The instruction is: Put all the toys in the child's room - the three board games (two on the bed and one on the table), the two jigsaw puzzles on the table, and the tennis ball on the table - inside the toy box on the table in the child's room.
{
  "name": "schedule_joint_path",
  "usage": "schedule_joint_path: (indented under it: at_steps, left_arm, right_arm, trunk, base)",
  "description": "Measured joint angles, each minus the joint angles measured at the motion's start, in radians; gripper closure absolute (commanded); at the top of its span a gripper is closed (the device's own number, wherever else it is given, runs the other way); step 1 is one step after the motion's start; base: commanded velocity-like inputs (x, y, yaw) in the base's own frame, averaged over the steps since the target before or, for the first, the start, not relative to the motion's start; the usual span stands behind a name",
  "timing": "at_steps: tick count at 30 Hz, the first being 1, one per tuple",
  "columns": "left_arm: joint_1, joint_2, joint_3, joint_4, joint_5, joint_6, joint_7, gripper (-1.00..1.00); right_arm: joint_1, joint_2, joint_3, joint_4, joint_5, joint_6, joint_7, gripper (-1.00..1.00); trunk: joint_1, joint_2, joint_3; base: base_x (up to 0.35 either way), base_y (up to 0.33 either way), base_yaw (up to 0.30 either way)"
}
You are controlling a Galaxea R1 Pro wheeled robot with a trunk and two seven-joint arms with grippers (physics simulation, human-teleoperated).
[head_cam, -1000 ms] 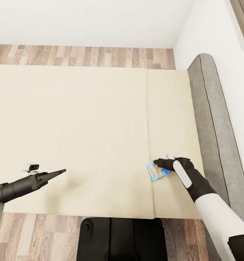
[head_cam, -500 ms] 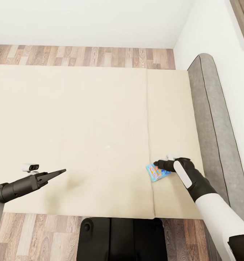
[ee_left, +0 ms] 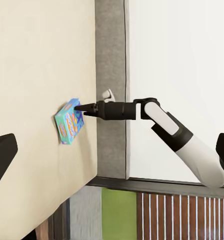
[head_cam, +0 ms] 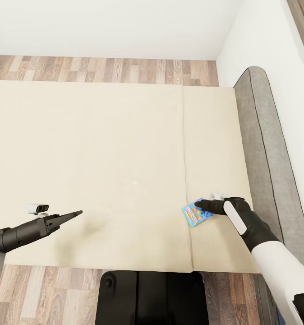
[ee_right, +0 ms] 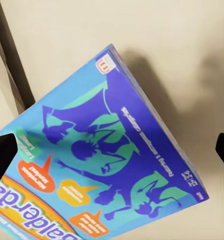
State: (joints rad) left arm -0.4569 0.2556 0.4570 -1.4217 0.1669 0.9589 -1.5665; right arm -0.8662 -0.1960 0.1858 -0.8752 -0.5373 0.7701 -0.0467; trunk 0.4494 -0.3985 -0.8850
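A blue, colourfully printed board game (head_cam: pixel 197 215) lies on the bed (head_cam: pixel 102 144), on the beige mattress near its right front corner. My right gripper (head_cam: pixel 198 204) hovers at the box's far edge. In the right wrist view its fingertips (ee_right: pixel 2 152) stand wide apart on either side of the blue board game (ee_right: pixel 102 170), so it is open with nothing held. The left wrist view shows the same board game (ee_left: pixel 69 120) with the right gripper (ee_left: pixel 81 107) at its upper corner. My left gripper (head_cam: pixel 75 213) hangs over the mattress at the front left, open and empty.
A grey padded headboard (head_cam: pixel 264 149) runs along the bed's right side against the white wall. Wood-plank floor (head_cam: pixel 116 70) lies beyond the bed's far edge. My dark base (head_cam: pixel 147 298) stands at the bed's near edge.
My right arm has shifted a little to the right and toward me, with its fingertips still at the blue box. The box's far corner looks slightly shifted. The left arm has not moved.
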Motion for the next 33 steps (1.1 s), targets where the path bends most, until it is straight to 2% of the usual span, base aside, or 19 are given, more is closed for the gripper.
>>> schedule_joint_path:
  at_steps: [6,13,20,33]
  left_arm:
    - [0.0,0.0,0.0,0.0,0.0,0.0,0.0,-1.0]
    - [0.0,0.0,0.0,0.0,0.0,0.0,0.0,-1.0]
    - [0.0,0.0,0.0,0.0,0.0,0.0,0.0,-1.0]
    - [0.0,0.0,0.0,0.0,0.0,0.0,0.0,-1.0]
  right_arm:
    - [0.0,-0.002,0.003,0.001,-0.001,0.001,0.006,-1.0]
    - [0.0,-0.003,0.005,0.003,-0.005,0.001,0.049,-1.0]
    - [-0.001,-0.022,0.009,0.005,-0.009,0.001,0.076,-1.0]
    - [-0.002,-0.027,0.013,0.007,-0.011,0.001,0.108,-1.0]
  trunk:
    - [0.0,0.0,0.0]
    - [0.0,0.0,0.0]
    - [0.0,0.0,0.0]
    - [0.0,0.0,0.0]
  base:
    - [0.0,0.0,0.0]
    - [0.0,0.0,0.0]
    - [0.0,0.0,0.0]
    - [0.0,0.0,0.0]
